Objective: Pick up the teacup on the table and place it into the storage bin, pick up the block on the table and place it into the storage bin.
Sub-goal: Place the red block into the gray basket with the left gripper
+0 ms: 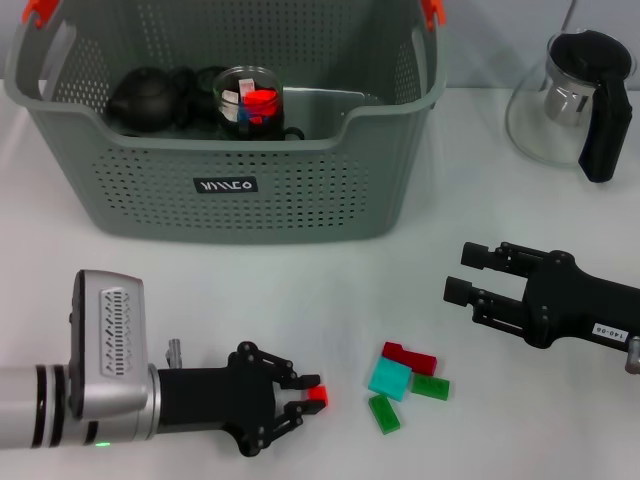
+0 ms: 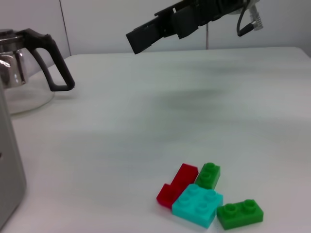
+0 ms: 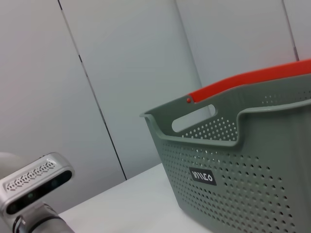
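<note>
My left gripper (image 1: 312,398) clenches a red block (image 1: 317,394) low over the white table (image 1: 320,300). Right gripper (image 1: 462,276) hangs released beside the block pile (image 1: 405,384). Bin (image 1: 230,180) behind holds the teacup (image 1: 250,100); teapot (image 1: 575,95) far right.

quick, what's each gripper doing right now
Left gripper: closed on a small red block, low over the table.
Right gripper: open, empty, hovering right of the blocks.
</note>
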Available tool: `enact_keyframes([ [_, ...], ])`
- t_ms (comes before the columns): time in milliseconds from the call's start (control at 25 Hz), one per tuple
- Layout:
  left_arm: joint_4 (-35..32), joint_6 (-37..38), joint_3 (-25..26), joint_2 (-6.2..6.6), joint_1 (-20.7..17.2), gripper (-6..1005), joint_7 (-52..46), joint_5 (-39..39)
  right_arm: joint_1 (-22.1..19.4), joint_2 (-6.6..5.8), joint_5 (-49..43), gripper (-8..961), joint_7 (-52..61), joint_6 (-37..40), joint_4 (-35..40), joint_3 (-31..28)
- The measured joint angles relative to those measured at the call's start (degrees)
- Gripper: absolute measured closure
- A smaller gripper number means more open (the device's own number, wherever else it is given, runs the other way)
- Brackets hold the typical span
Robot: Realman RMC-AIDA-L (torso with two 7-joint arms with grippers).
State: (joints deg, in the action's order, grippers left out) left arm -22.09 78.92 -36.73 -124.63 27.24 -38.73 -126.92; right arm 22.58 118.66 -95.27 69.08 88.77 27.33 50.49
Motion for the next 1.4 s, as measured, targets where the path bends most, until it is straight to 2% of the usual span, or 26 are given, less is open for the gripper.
enact_keyframes([
  [200, -1.9, 5.0, 0.7, 0.37, 0.1, 814, -3.1, 1.1, 0.0, 0.00, 0.0, 360, 0.0, 0.0, 0.0, 0.0],
  [320, -5.4, 12.7, 2.9, 0.92, 0.1, 818, -8.0, 3.4, 0.0, 0.00, 0.0, 361, 0.1, 0.1, 0.0, 0.0],
  [520, -7.9, 27.3, 11.5, 3.56, 3.2, 817, -17.4, 11.8, 0.1, -0.01, 0.0, 362, 0.1, 0.1, 0.0, 0.2],
  [680, -8.6, 29.4, 16.1, 5.23, 8.0, 816, -27.3, 22.7, 0.4, 0.00, 0.0, 363, 0.0, 0.1, 0.0, 0.3],
  [800, -11.6, 25.3, 16.1, 5.47, 11.1, 816, -33.3, 26.9, 0.6, 0.00, 0.0, 364, 0.0, 0.4, 0.0, 0.4],
  [920, -19.1, 14.5, 12.1, 5.30, 14.3, 815, -42.7, 26.6, 0.7, 0.00, 0.0, 365, 0.0, 0.4, 0.1, 0.4],
  [1080, -28.5, -0.1, -1.1, 6.73, 15.9, 814, -55.3, 21.8, 0.8, 0.02, 0.0, 366, -0.1, 0.0, 0.1, 0.4],
  [1160, -33.6, -7.4, -8.9, 7.67, 17.4, 814, -62.9, 13.0, 0.8, 0.06, 0.0, 366, -0.1, 0.0, 0.1, 0.4],
  [1200, -34.2, -8.1, -9.6, 7.72, 17.7, 814, -64.0, 11.6, 0.8, 0.07, 0.0, 366, -0.1, -0.1, 0.1, 0.4],
  [1240, -35.6, -9.7, -11.6, 7.73, 18.6, 814, -66.5, 7.0, 0.8, 0.09, 0.0, 367, -0.1, -0.1, 0.2, 0.4],
  [1320, -36.8, -12.2, -14.4, 7.27, 20.1, 813, -70.0, -1.6, 0.8, 0.13, 0.0, 367, -0.1, -0.1, 0.2, 0.4],
  [1400, -36.9, -16.0, -17.5, 6.13, 21.0, 813, -72.7, -9.7, 0.8, 0.15, 0.0, 368, -0.3, -0.3, 0.1, 0.4],
])
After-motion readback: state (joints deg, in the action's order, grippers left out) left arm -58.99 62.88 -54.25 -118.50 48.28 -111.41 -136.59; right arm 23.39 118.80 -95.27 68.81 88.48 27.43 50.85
